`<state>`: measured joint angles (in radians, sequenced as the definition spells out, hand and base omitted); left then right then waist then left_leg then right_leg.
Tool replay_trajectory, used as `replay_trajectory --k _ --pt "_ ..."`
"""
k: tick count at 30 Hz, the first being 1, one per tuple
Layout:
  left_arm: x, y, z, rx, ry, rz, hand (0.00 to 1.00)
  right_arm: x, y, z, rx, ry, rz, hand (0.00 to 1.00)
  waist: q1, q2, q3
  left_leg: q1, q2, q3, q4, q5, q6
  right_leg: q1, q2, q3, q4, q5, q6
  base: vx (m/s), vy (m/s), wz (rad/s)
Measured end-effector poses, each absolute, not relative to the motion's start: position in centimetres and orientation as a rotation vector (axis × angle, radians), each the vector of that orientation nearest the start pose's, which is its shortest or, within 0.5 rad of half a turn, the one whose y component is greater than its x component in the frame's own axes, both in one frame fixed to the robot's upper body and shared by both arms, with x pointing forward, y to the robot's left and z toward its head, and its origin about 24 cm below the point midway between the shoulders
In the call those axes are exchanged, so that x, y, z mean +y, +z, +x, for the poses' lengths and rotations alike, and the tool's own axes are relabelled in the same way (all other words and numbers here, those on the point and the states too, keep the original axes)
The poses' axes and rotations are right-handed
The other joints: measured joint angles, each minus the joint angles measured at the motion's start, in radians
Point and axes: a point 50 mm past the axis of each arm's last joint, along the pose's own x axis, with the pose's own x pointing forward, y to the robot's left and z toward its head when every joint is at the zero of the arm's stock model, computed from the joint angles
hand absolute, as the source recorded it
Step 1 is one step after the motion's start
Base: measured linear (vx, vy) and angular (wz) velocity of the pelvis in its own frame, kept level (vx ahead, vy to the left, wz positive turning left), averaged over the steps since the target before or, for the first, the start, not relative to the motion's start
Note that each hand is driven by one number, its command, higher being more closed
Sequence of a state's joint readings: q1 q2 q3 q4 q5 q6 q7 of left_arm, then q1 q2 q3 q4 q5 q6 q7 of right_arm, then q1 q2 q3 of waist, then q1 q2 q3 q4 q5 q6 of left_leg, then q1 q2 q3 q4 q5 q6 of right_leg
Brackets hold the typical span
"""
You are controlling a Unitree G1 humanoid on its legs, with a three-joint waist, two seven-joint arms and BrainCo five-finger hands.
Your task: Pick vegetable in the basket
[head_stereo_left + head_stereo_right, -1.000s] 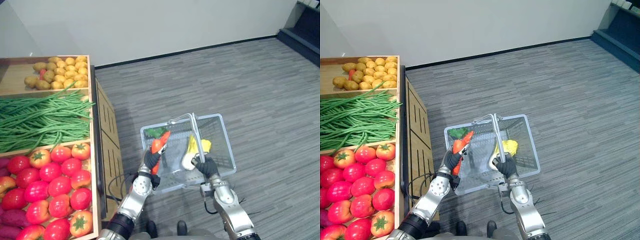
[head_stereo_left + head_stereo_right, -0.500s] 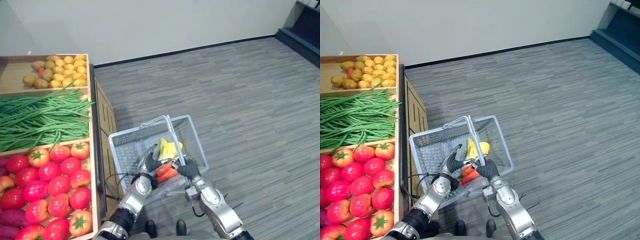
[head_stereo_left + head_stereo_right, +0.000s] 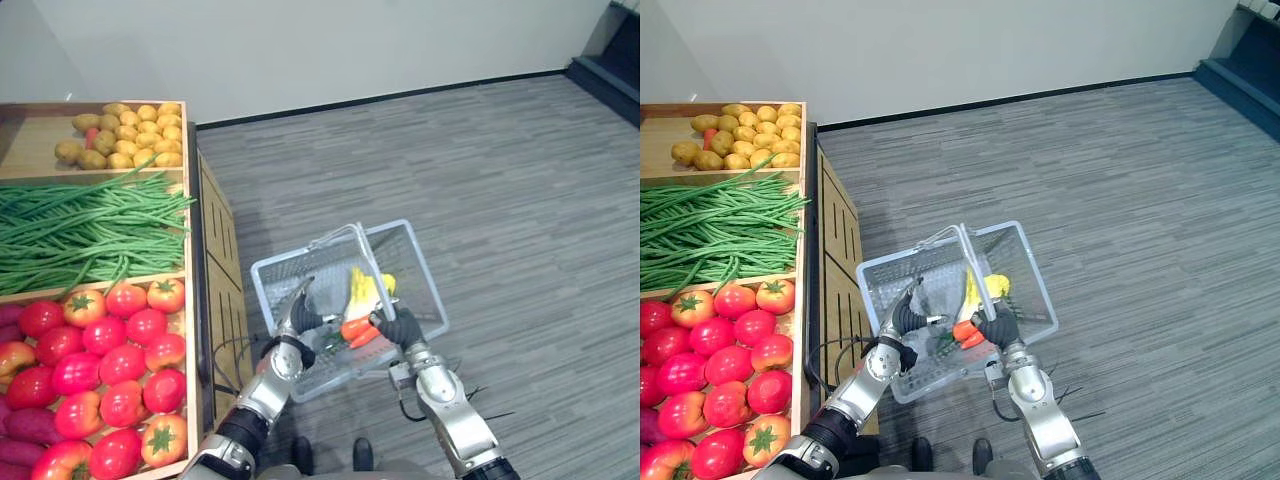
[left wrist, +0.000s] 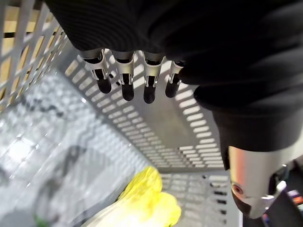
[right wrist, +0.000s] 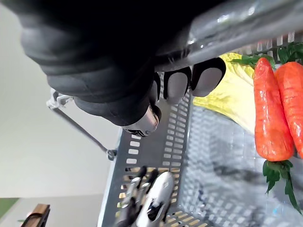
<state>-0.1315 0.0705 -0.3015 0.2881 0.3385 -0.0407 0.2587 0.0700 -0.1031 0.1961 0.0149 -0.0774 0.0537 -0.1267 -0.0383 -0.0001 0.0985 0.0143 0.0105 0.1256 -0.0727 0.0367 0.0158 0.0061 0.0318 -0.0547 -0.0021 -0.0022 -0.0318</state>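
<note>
Red tomatoes (image 3: 102,352) at lower left, untouched in the stand. Left hand (image 3: 297,312) over basket (image 3: 425,272) at centre: fingers (image 4: 125,87) straight, holding nothing. Carrots (image 3: 357,331) already inside, beside yellow greens (image 3: 362,288). Right hand (image 3: 401,327) curled round handle (image 3: 365,262), presumably keeping the basket up to receive.

The right hand (image 3: 400,327) on the basket handle (image 3: 365,265) hides part of the carrots (image 3: 358,331), and the tomatoes (image 3: 122,403) are cut off at the left edge.
</note>
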Motion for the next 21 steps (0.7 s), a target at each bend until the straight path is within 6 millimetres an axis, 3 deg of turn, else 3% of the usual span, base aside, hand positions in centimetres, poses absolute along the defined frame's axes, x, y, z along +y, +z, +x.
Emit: replay_trajectory --k 3,10,16,21 --pt "10.0 1.5 25.7 0.01 -0.093 0.363 0.0 -14.4 1.6 23.6 0.127 -0.011 -0.211 1.0 0.001 0.0 0.0 0.006 0.0 -0.007 -0.002 0.001 -0.001 0.007 0.0 -0.003 0.0 0.0 0.0 -0.01 0.008 0.05" --pt "15.1 1.2 23.4 0.07 0.119 0.214 0.0 -18.8 1.6 23.3 0.152 -0.252 -0.22 1.0 0.007 0.001 -0.001 0.02 -0.004 -0.026 -0.027 0.012 0.0 0.022 -0.003 -0.029 0.0 -0.005 0.008 -0.01 0.008 0.1" --pt "18.3 -1.0 20.8 0.187 0.272 0.148 0.0 -21.8 0.4 20.8 0.221 -0.389 -0.239 1.0 0.027 0.006 -0.004 0.025 -0.014 -0.04 -0.028 0.012 0.0 0.034 -0.016 -0.05 0.001 -0.01 0.015 0.01 0.021 0.1" --pt "21.1 -4.0 18.5 0.346 0.378 0.166 0.0 -22.6 -2.3 18.8 0.363 -0.403 -0.234 1.0 0.031 0.006 -0.004 0.03 -0.016 -0.039 -0.029 0.01 0.001 0.045 -0.02 -0.05 0.001 -0.011 0.016 -0.01 0.01 0.02"
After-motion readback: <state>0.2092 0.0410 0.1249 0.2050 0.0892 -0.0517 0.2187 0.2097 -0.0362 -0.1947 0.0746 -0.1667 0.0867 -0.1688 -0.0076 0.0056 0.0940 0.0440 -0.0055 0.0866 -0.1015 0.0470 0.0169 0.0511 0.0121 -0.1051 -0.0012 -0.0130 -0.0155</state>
